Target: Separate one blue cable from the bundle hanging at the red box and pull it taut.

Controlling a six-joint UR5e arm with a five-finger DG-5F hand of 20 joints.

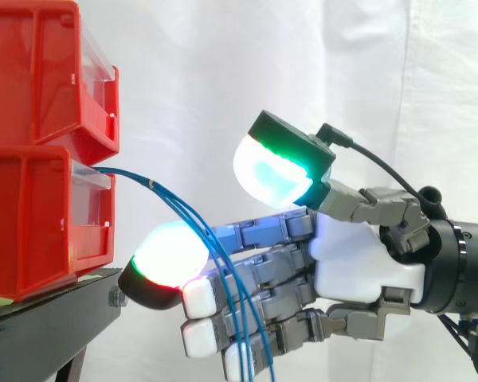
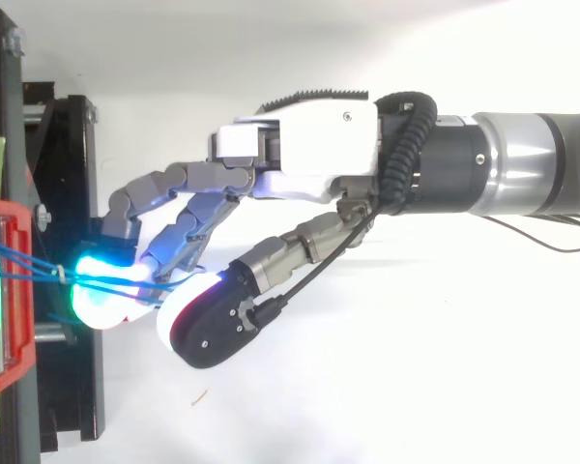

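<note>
A bundle of thin blue cables (image 1: 163,191) comes out of the lower red bin (image 1: 32,223) and droops right and down. The hand (image 1: 358,263) reaches in from the right, its fingers stretched towards the bin and only slightly bent. The cables run down across the near side of the fingers (image 1: 263,267), touching them. The thumb, with a green-cyan pad (image 1: 271,171), is raised well above the cables and apart from the fingers. From above, the cables (image 2: 29,266) run from the red bin (image 2: 5,290) in between the glowing fingertips (image 2: 101,290) and the thumb. No single cable is pinched.
A second red bin (image 1: 40,72) is stacked on the lower one. Both sit on a black stand (image 1: 48,318) at the left. A white curtain hangs behind, and a white surface lies below the arm (image 2: 522,174).
</note>
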